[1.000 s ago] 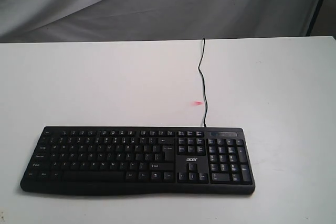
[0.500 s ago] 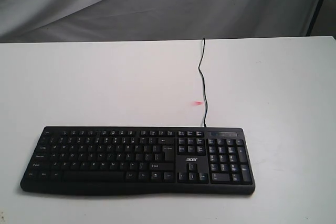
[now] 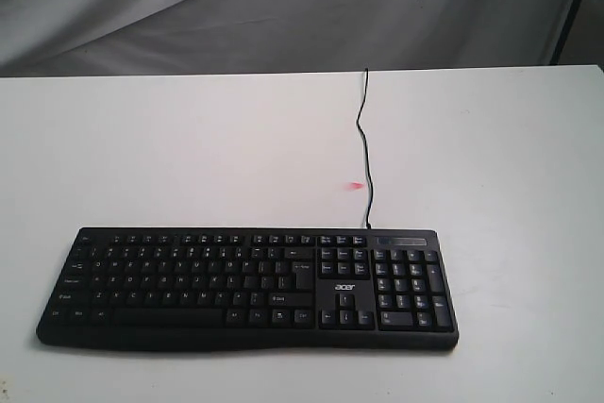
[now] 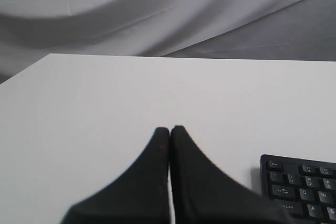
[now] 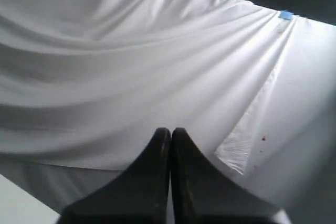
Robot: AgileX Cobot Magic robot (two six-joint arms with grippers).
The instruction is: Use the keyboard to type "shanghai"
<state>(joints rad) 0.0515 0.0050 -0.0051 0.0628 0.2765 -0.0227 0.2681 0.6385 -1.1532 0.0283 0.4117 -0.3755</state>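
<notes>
The black keyboard (image 3: 247, 287) with white legends and an acer logo lies along the near side of the white table (image 3: 189, 148), its thin cable (image 3: 364, 153) running toward the back edge. No arm shows in the exterior view. In the left wrist view my left gripper (image 4: 169, 128) is shut with nothing in it, above bare table, and a corner of the keyboard (image 4: 302, 184) shows beside it. The right wrist view shows my right gripper (image 5: 170, 130) shut and empty, facing the white cloth backdrop (image 5: 131, 61); no keyboard appears there.
A small pink-red spot (image 3: 354, 186) lies on the table beside the cable. Grey-white draped cloth (image 3: 283, 7) hangs behind the table. A dark stand leg (image 3: 569, 7) is at the back right corner.
</notes>
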